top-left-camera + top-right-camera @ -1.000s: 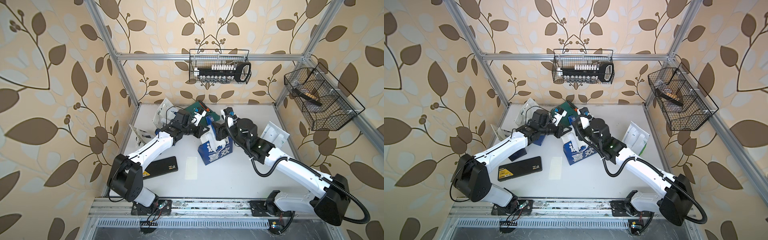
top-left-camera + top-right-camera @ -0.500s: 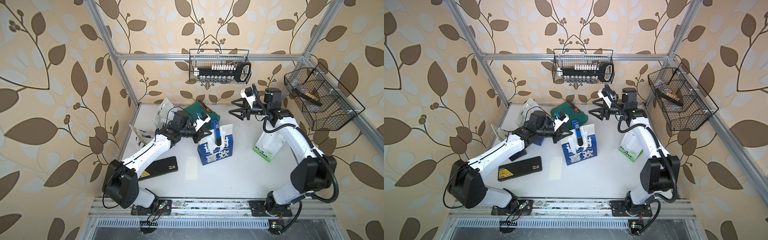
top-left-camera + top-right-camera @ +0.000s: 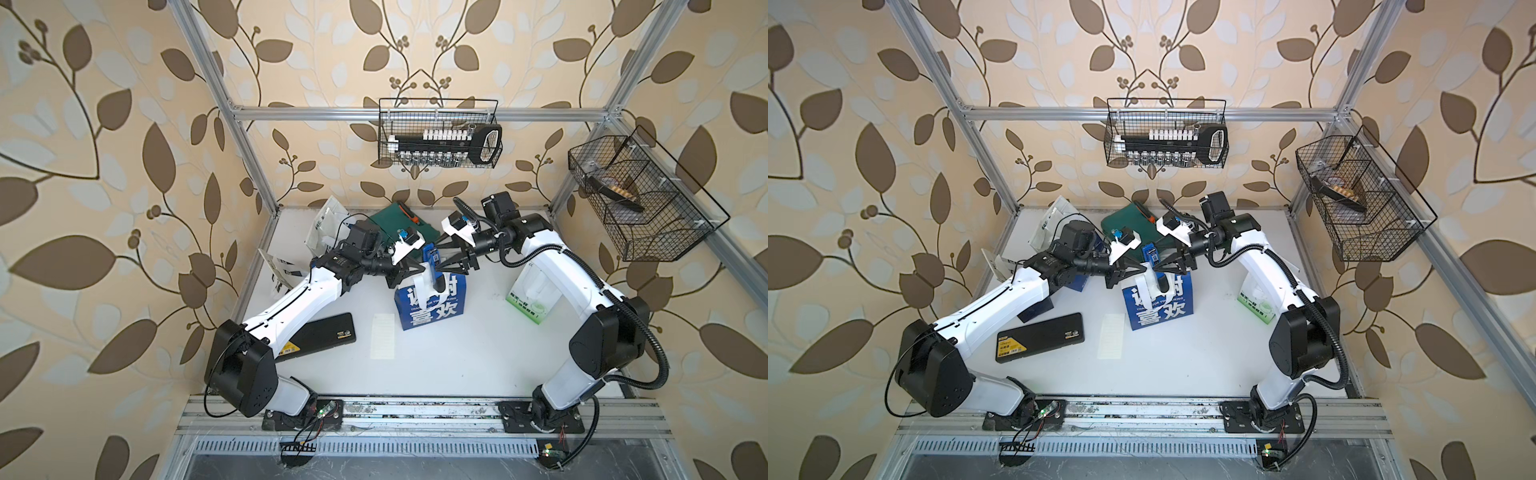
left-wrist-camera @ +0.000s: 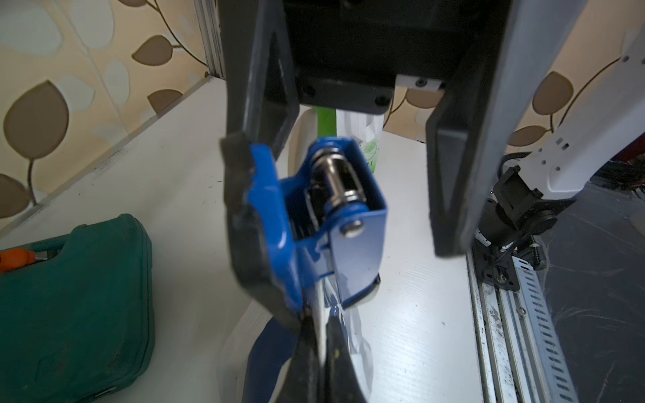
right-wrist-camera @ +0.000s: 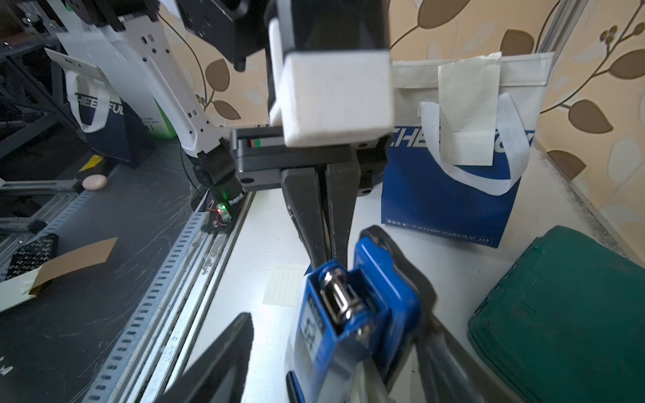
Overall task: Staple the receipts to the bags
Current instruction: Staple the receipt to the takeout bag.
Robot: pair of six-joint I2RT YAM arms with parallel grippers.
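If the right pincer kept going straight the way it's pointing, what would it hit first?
Most likely the blue metal stapler, sitting between the open right pincer's fingers atop the navy-and-white paper bag. Just behind is the left pincer, shut on the bag's top edge; depth is unclear.

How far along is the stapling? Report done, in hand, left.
Looks done: one blue bag near the wall carries a receipt. In hand: left gripper pinches the top edge of the centre bag; the open right gripper straddles the stapler on it. Left: a loose receipt lies unattached beside it; whether the green-and-white bag has one is unclear.
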